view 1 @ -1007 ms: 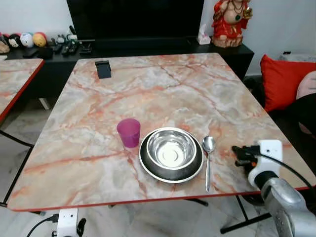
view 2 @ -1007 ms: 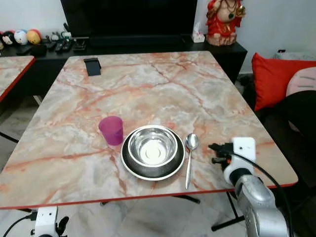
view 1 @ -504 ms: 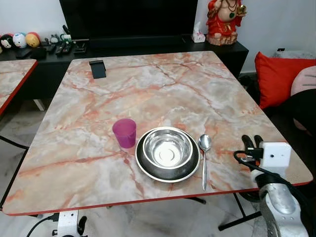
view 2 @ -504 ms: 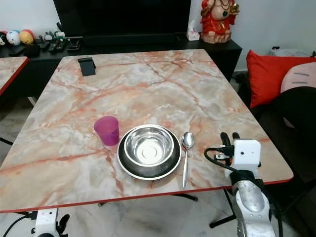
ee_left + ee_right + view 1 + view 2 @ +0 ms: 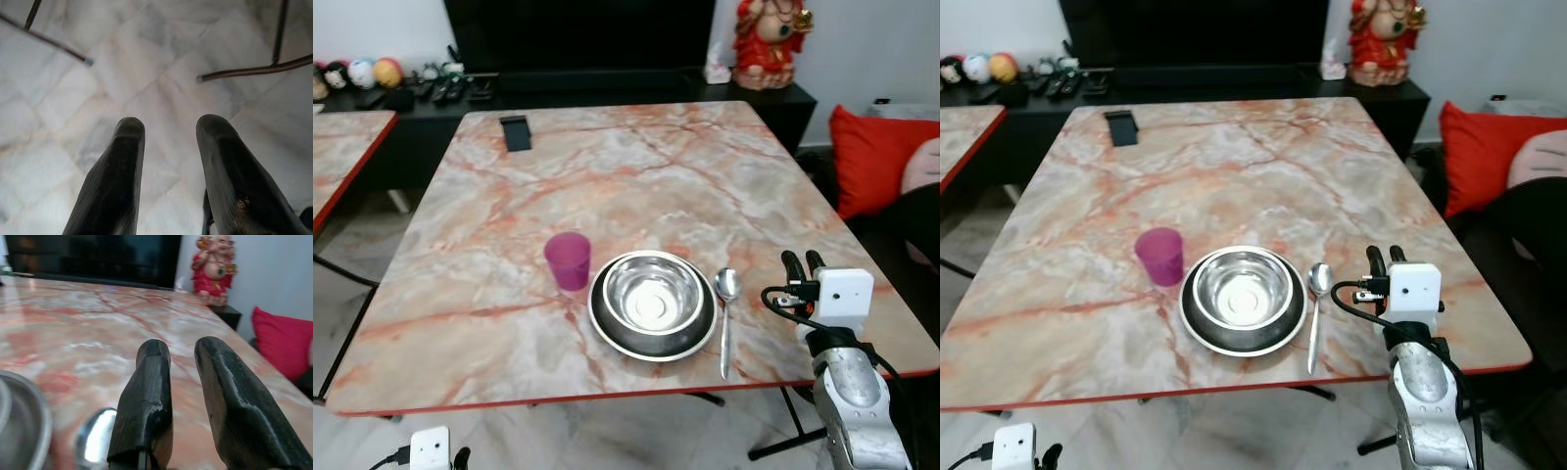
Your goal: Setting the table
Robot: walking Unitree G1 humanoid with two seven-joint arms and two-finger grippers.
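Observation:
On the marble table (image 5: 636,176), near its front edge, a steel bowl (image 5: 653,294) sits in a dark plate (image 5: 605,328). A purple cup (image 5: 568,260) stands just left of the plate. To its right lies a spoon (image 5: 725,318), handle toward me. My right gripper (image 5: 800,262) hovers low over the table right of the spoon, open and holding nothing, pointing toward the far side. The right wrist view has its fingers (image 5: 152,382) beside the spoon's bowl (image 5: 95,443). My left gripper (image 5: 168,125) hangs open over the floor.
A black phone (image 5: 516,132) lies at the table's far left corner. Behind it stands a black cabinet with a red statue (image 5: 771,39). A red cushion (image 5: 879,157) sits to the right, and a second marble table (image 5: 342,147) to the left. Metal table legs (image 5: 254,71) cross the marble floor.
My right gripper has swung from pointing left at the spoon to pointing toward the far side, and has risen slightly. The camera has shifted a little; the tableware has not moved.

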